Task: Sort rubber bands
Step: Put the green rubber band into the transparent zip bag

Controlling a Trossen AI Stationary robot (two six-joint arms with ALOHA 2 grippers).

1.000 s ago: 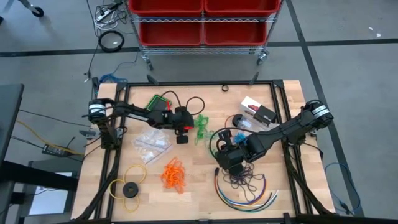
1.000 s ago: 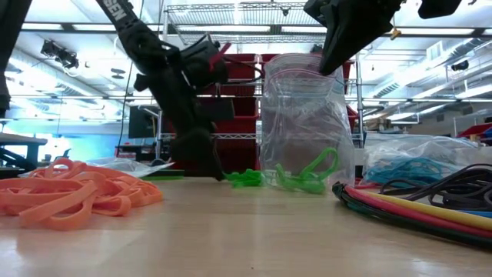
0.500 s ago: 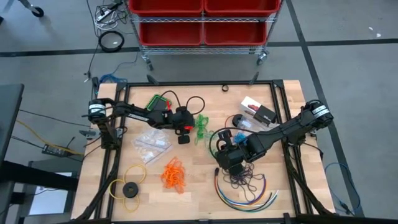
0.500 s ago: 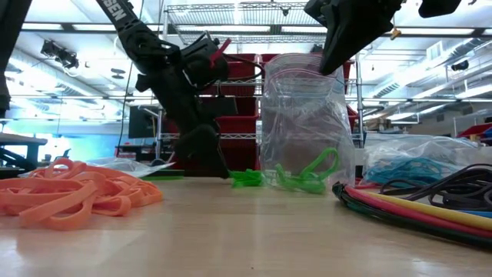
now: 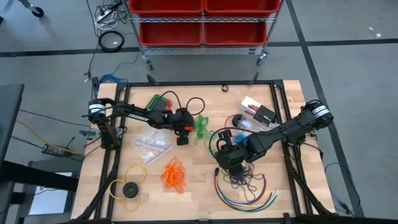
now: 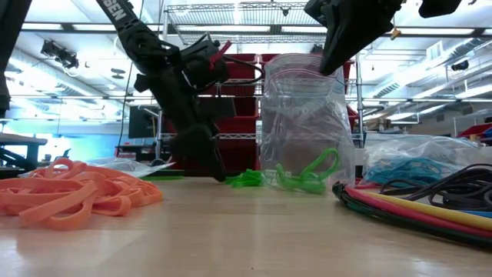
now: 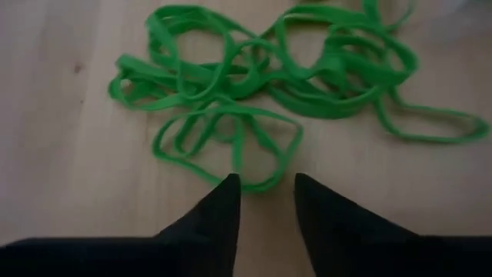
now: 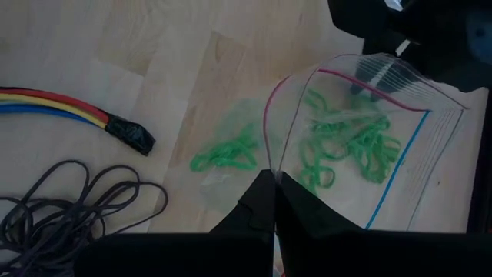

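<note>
Arms: two
Rubber band bunches: green (image 5: 201, 129), orange (image 5: 174, 173), dark purple (image 5: 245, 181): three seen
Clear zip bags: one upright (image 6: 305, 115), several flat (image 5: 152, 144)
Red bins (image 5: 203, 18): four

Two dark jointed arms, silver collars, tapered black fingers (image 7: 219, 219).

The high view is bright and even, with only soft, short shadows under the arms on the tabletop (image 5: 199, 180). In the low view strong ceiling lights shine from about 11 and 1 o'clock, so the arms look like dark silhouettes, and the near orange rubber bands (image 6: 73, 196) are a little blurred. In the left wrist view the green rubber bands (image 7: 269, 77) are soft and the dark fingers (image 7: 223, 223) are blurred.
</note>
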